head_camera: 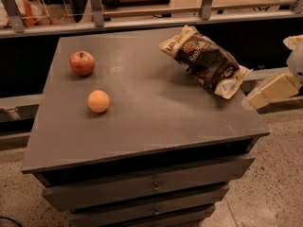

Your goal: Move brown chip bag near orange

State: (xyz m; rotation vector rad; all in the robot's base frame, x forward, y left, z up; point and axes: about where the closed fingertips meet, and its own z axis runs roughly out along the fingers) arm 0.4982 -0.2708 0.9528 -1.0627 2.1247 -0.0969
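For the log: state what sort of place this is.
Probably an indoor lab or office test area: a grey drawer cabinet on speckled floor, a glass-panelled railing behind. The gripper hangs off its right edge, near the brown chip bag.
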